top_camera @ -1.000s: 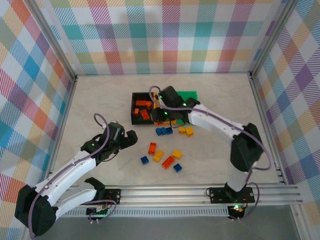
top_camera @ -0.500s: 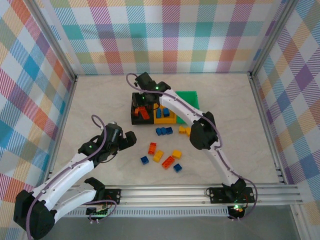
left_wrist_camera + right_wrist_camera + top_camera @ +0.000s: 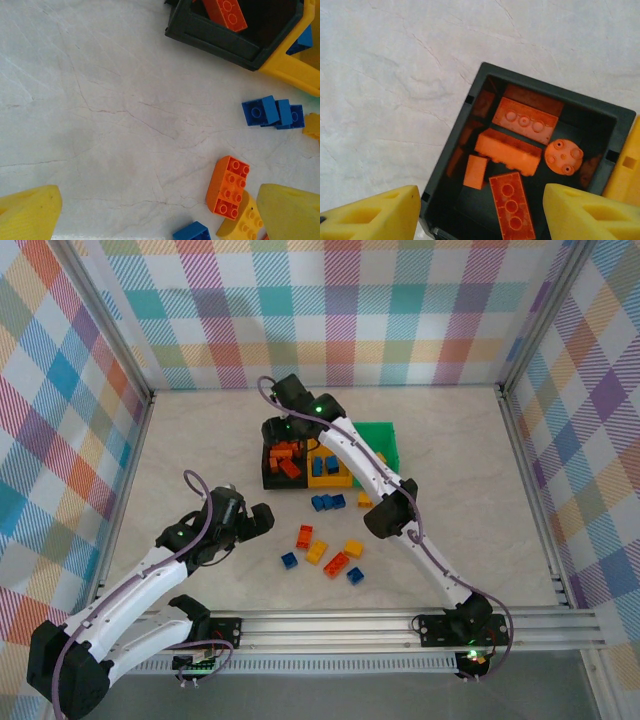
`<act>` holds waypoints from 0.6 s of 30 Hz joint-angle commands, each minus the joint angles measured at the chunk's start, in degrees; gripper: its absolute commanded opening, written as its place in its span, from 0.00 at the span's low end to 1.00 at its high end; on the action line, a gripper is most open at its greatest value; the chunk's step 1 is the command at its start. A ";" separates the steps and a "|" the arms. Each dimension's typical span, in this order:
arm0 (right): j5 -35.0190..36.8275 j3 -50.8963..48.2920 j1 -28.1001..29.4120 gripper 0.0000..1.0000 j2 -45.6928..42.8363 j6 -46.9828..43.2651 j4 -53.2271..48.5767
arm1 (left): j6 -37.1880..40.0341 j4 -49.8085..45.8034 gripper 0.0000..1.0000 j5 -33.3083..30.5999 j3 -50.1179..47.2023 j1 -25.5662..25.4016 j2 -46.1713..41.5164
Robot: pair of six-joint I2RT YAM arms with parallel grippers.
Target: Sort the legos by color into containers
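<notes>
Right gripper [image 3: 481, 200] — above black bin [image 3: 555, 92]

1. Bins: 3, namely black bin [image 3: 285, 483], yellow bin [image 3: 330, 483] and green bin [image 3: 378, 432].
2. Orange legos in the black bin: 5 clear ones, namely upper plate [image 3: 524, 120], long brick [image 3: 507, 150], round piece [image 3: 563, 156], small piece [image 3: 475, 171] and lower plate [image 3: 512, 207]. Dim shapes along the walls cannot be counted.
3. Orange legos loose on the table [image 3: 200, 440]: 2, namely far orange [image 3: 304, 536] and near orange [image 3: 336, 563].
4. Loose yellow legos: 3 in view, namely left yellow [image 3: 316, 552], middle yellow [image 3: 353, 548] and far yellow [image 3: 365, 500].
5. Loose blue legos: at least 5, namely blue trio [image 3: 328, 502], left blue [image 3: 288, 560] and right blue [image 3: 355, 576].
6. Blue legos in the yellow bin: at least 2, binned blues [image 3: 323, 465].
7. Arms: 2, namely left arm [image 3: 140, 580] and right arm [image 3: 430, 560].
</notes>
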 commanded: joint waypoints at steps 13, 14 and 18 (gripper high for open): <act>5.27 -7.52 2.04 0.69 -16.73 -3.59 -12.61 | 2.92 -1.58 1.00 2.29 2.58 0.64 1.43; 5.94 -9.89 2.18 0.70 -18.39 -3.89 -12.60 | 3.27 -1.62 1.00 2.40 2.74 0.64 1.61; 9.12 -20.84 3.84 0.71 -24.21 -4.96 -11.53 | 4.23 -0.69 1.00 3.58 3.35 0.71 3.48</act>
